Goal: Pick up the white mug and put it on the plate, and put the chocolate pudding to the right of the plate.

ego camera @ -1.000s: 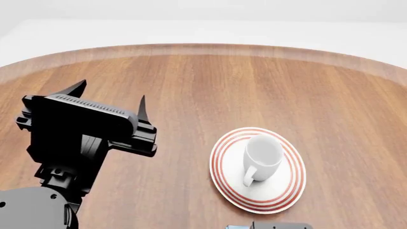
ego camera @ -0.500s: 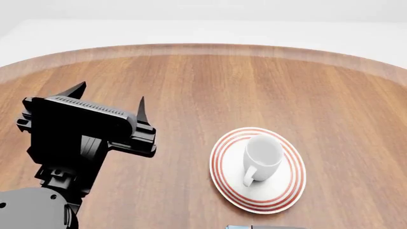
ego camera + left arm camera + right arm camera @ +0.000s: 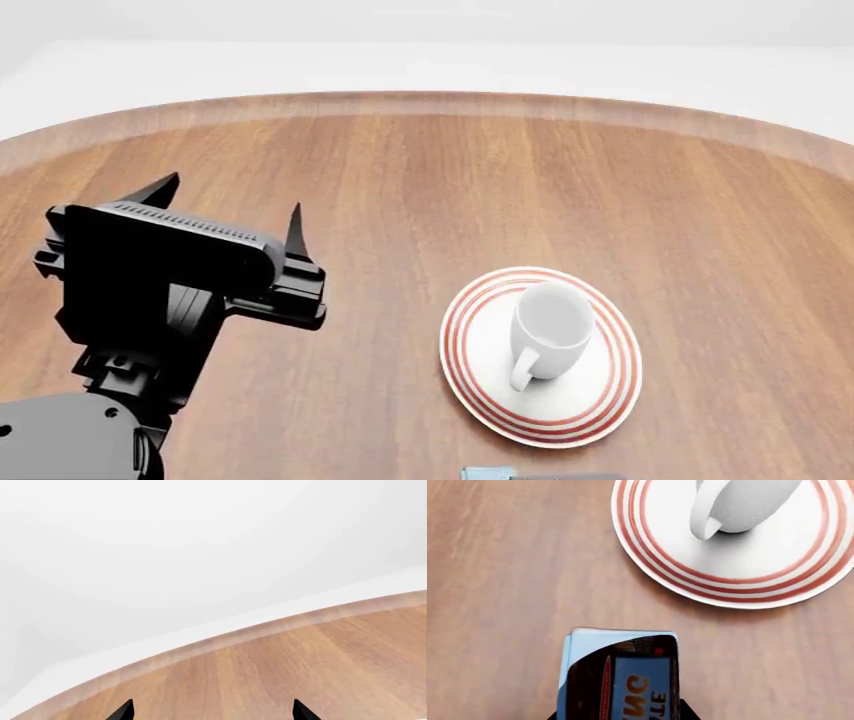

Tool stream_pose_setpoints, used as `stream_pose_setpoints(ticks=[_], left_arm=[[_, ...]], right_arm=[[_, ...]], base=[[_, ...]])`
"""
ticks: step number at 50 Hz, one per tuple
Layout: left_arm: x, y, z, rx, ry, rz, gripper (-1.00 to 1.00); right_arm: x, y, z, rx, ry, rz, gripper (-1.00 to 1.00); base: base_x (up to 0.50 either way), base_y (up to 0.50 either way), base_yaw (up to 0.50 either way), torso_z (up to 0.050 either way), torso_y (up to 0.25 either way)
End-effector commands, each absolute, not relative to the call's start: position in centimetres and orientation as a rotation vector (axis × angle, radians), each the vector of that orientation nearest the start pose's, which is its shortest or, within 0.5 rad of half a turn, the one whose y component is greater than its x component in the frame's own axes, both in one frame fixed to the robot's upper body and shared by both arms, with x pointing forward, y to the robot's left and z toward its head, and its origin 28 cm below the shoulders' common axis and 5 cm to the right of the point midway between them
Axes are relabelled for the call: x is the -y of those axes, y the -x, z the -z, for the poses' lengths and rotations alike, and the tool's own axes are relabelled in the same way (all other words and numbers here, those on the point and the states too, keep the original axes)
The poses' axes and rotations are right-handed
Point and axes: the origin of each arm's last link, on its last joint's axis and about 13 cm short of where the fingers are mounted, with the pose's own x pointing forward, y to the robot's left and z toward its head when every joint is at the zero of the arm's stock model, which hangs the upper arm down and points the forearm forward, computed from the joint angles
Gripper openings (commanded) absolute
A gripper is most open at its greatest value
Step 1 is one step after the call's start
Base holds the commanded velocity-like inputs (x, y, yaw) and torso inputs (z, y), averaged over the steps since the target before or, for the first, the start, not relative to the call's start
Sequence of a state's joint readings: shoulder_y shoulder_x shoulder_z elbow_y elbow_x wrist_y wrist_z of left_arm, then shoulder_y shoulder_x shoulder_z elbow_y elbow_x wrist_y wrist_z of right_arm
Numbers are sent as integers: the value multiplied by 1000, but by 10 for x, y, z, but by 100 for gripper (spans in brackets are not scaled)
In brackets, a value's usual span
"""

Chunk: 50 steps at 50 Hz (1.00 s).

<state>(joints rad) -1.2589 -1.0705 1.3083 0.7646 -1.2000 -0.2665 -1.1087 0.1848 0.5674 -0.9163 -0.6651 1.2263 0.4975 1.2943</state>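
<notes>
The white mug (image 3: pixel 551 325) stands upright on the red-ringed plate (image 3: pixel 577 402), its handle toward me; both also show in the right wrist view, the mug (image 3: pixel 750 500) on the plate (image 3: pixel 760 562). My right gripper (image 3: pixel 618 715) is shut on the chocolate pudding (image 3: pixel 620 672), a light blue box with orange lettering, held just above the wood on the near side of the plate. In the head view only a sliver of the pudding (image 3: pixel 487 473) shows at the bottom edge. My left gripper (image 3: pixel 224 208) hovers open and empty at the left, its fingertips (image 3: pixel 124 710) wide apart.
The round wooden table has its rim (image 3: pixel 427 100) at the far side, with white floor beyond. The left arm's black body (image 3: pixel 147 290) fills the near left of the head view.
The pudding box and the grey gripper part at the head view's bottom edge have slid down and left, almost out of view. The left arm has barely shifted. Mug and plate have not moved.
</notes>
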Motion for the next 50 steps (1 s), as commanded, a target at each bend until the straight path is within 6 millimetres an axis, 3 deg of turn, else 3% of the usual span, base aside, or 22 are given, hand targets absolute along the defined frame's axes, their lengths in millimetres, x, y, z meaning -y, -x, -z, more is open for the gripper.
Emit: stream_pose_setpoints(ticks=[1, 10, 16, 24, 32, 42, 50], left_arm=[[-218, -197, -231, 205, -239, 111, 100], [-218, -197, -231, 203, -240, 111, 100], [-219, -196, -231, 203, -238, 107, 100], [-219, -195, -230, 200, -239, 104, 100], [-218, -194, -232, 208, -239, 107, 100], [-218, -194, -232, 208, -235, 104, 100], [-218, -194, -233, 208, -238, 103, 100]], right_arm=[[31, -108, -102, -573, -26, -124, -100], [40, -106, -125, -469, -27, -141, -100], [48, -90, -165, -338, -65, -208, -100], [53, -94, -184, -301, -52, -226, -100], [80, -103, -214, -197, -29, -255, -100], [111, -107, -247, -62, 3, -117, -100], [123, -116, -245, 51, 44, 105, -100]], base=[[0, 0, 0, 0, 0], [0, 0, 0, 0, 0], [0, 0, 0, 0, 0], [0, 0, 0, 0, 0], [0, 0, 0, 0, 0], [0, 0, 0, 0, 0], [0, 0, 0, 0, 0]])
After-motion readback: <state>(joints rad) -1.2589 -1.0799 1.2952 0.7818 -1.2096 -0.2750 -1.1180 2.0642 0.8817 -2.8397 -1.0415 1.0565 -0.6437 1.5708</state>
